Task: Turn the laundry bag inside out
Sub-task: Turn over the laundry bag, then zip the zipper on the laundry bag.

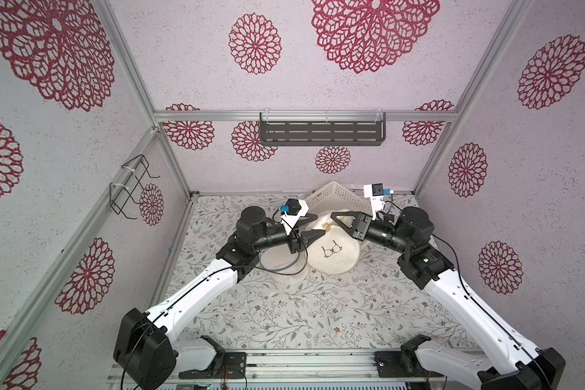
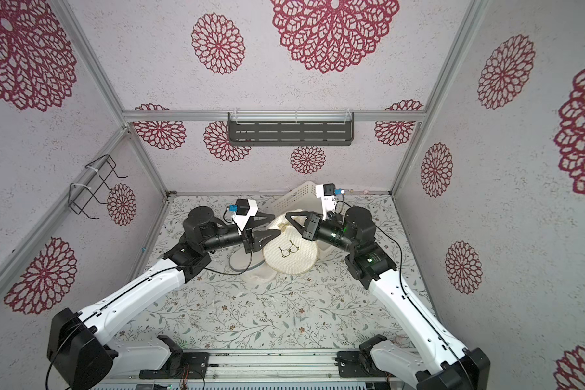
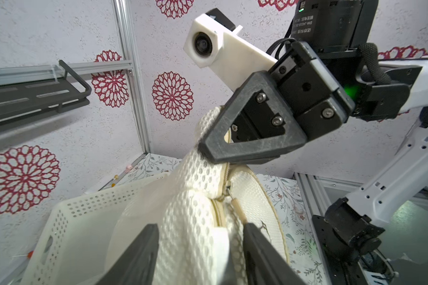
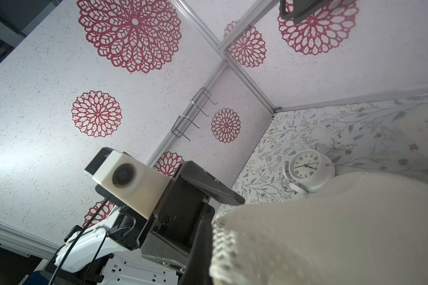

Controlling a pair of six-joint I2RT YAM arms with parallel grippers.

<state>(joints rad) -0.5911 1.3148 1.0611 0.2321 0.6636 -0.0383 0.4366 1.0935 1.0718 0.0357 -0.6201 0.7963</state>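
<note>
Your right gripper point(image 3: 204, 151) is clamped on a fold of the laundry bag point(image 1: 333, 253), your left gripper point(image 3: 199, 225) straddles its mesh half-apart by the zipper point(image 3: 223, 197), bite unclear, bag raised just before the basket point(image 1: 338, 197); it looks light, limp and snaggy, so hold the stiffer zipper seam.

My left pincer's fingers point(image 3: 139, 249) are being cut off by the bottom edge. The laundry bag point(image 4: 331, 234) is blurring against the right wrist lens, hiding my right pincer point(image 3: 204, 151) there.
</note>
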